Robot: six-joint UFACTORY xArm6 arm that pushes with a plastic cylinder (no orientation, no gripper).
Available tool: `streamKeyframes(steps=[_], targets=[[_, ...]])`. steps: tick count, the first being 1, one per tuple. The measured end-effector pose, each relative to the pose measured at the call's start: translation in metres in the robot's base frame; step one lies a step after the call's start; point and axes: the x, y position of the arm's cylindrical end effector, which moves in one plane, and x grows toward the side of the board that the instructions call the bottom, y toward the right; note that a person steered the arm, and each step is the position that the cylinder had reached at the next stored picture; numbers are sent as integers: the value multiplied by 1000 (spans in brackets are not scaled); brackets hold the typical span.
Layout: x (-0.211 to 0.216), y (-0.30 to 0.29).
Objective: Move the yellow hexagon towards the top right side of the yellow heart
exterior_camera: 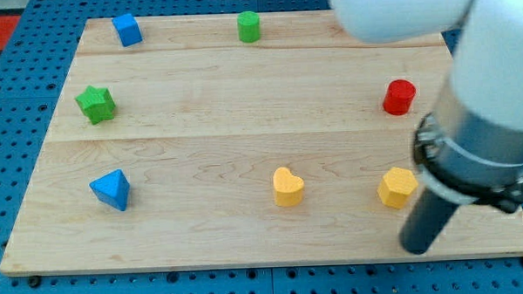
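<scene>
The yellow hexagon lies near the view's bottom right of the wooden board. The yellow heart lies to its left, at about the same height. My tip is the lower end of the dark rod and rests just below and slightly right of the hexagon, close to it but apart. The arm's white and grey body fills the view's right side above the rod.
A red cylinder stands above the hexagon. A green cylinder and a blue cube sit near the top edge. A green star and a blue triangle lie at the left.
</scene>
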Motion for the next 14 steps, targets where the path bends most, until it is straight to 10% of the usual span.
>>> streamKeyframes(steps=[14], targets=[[-87,-84]])
